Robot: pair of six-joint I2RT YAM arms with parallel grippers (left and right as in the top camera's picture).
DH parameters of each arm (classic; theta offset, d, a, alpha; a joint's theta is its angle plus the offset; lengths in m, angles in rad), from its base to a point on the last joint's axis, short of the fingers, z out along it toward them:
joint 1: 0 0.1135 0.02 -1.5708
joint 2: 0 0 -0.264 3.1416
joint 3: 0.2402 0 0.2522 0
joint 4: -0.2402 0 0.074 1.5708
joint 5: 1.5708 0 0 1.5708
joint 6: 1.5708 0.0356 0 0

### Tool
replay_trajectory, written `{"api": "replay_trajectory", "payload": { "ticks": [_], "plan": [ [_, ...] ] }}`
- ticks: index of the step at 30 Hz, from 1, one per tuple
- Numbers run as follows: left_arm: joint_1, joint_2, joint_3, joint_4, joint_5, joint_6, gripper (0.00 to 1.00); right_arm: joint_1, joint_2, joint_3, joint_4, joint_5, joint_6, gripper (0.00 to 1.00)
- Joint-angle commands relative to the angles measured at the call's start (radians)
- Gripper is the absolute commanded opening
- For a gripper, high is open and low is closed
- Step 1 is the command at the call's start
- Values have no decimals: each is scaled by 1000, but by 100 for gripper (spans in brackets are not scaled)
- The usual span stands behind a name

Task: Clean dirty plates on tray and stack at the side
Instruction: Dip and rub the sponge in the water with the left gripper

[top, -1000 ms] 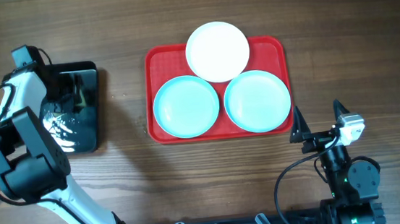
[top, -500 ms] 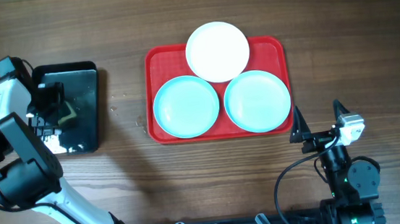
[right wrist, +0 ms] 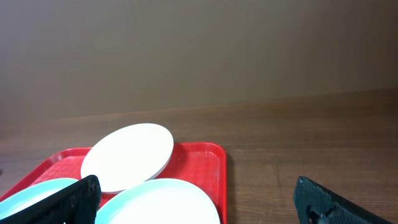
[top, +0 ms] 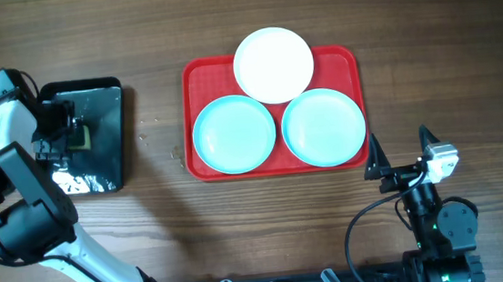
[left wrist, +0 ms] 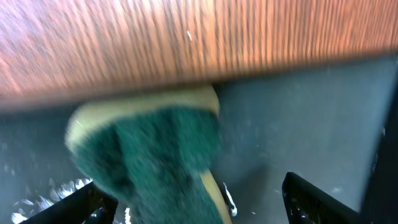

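A wooden table (top: 241, 233) with dark grain holds a glossy black rectangular tray (top: 108, 112). On the tray's left half lies a sponge (left wrist: 149, 155), yellow with a dark green scouring face. White wet flecks (top: 74, 182) spot the tray's near end. Tiny specks sit on the wood just right of the tray.

Big rectangular plastic tray (top: 199, 82): red. Round plate (top: 272, 64) at its 12 o'clock: white. Round plates (top: 234, 134) (top: 323, 127) at 7, 5 o'clock: pale blue. Wooden table (top: 443, 33): brown, streaky. Soft sponge (left wrist: 149, 155): green, yellow.
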Motion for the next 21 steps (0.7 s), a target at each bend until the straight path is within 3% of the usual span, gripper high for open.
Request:
{"api": "replay_trajectory", "payload": {
  "ticks": [1,3,4,5,6,10,11,12,13,15,16,17,18,21],
  "plan": [
    [-34,60,-43,-35,125,18,44,-6,-5,-1,2,10,-12,100],
    [-46,60,-43,-35,125,17,4,-6,-5,-1,2,10,-12,100],
    [-46,60,-43,-35,125,17,4,-6,-5,-1,2,10,-12,100],
    [-46,60,-43,-35,125,17,15,-6,-5,-1,2,10,-12,100],
    [-46,60,-43,-35,125,17,100,-6,-5,-1,2,10,-13,100],
    [-46,60,-43,-39,134,17,100,-6,-5,-1,2,10,-12,100],
    [-46,60,-43,-42,145,17,66,-6,-5,-1,2,9,-12,100],
    [-46,60,-43,-42,155,17,24,-6,-5,-1,2,9,-13,100],
    [-46,60,-43,-43,155,17,4,-6,-5,-1,2,10,-12,100],
    [-46,60,-43,-50,155,17,4,-6,-5,-1,2,10,-12,100],
    [-46,60,-43,-50,155,17,17,-6,-5,-1,2,9,-13,100],
    [-46,60,-43,-49,154,17,77,-6,-5,-1,2,10,-12,100],
    [-45,60,-43,-44,149,17,100,-6,-5,-1,2,10,-12,100],
    [-41,60,-43,-31,49,16,100,-6,-5,-1,2,9,-12,100]
  ]
}}
